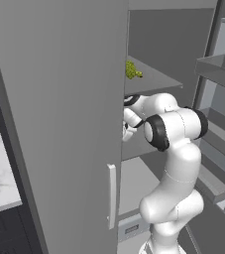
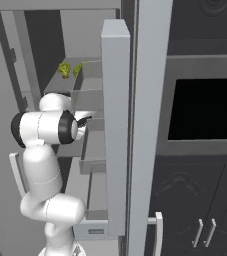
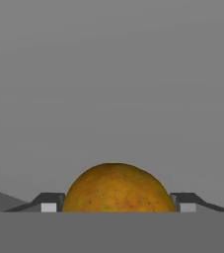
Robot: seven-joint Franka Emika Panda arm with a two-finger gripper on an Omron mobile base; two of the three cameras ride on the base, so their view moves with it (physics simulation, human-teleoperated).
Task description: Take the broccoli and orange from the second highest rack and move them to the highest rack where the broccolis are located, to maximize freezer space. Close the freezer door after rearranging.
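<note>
Standing open, the freezer (image 1: pixel 59 124), with grey shelves running back into it. Hanging out at the right side, the door (image 2: pixel 116 125), leaving a narrow gap for the arm between the door racks and the shelf fronts. Reaching into the second highest rack (image 1: pixel 134 149), the arm (image 1: pixel 171 149), bent sharply at the elbow, probably because the gap is narrow and the shelf above is low.

Lying on the highest rack (image 1: pixel 153 82), around the middle of its depth, the broccolis (image 1: pixel 132 70); much bare shelf to their right, so room enough for more things there.

Sitting between the finger tips in the hand view, the orange (image 3: pixel 117 190), on the second highest rack. Framing it closely on both sides, the gripper (image 3: pixel 114 205); jaws apart, and whether already pressing the skin, cannot tell. Probably closing for the grasp.

Needing care afterwards: drawing back clear of the front edge of the highest rack before lifting, with little height to spare.
</note>
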